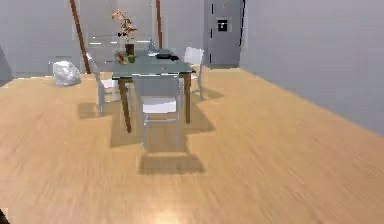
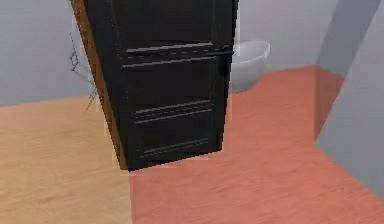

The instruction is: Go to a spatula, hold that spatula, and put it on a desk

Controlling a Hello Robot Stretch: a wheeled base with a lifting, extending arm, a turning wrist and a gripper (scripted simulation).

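The table (image 1: 150,68) stands ahead; a small dark item (image 1: 167,57), possibly the spatula, lies near its far right corner; end effector state cannot be told.

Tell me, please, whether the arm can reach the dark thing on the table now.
Probably not: the table stands far ahead behind a white chair, and a dark door blocks the arm's side.
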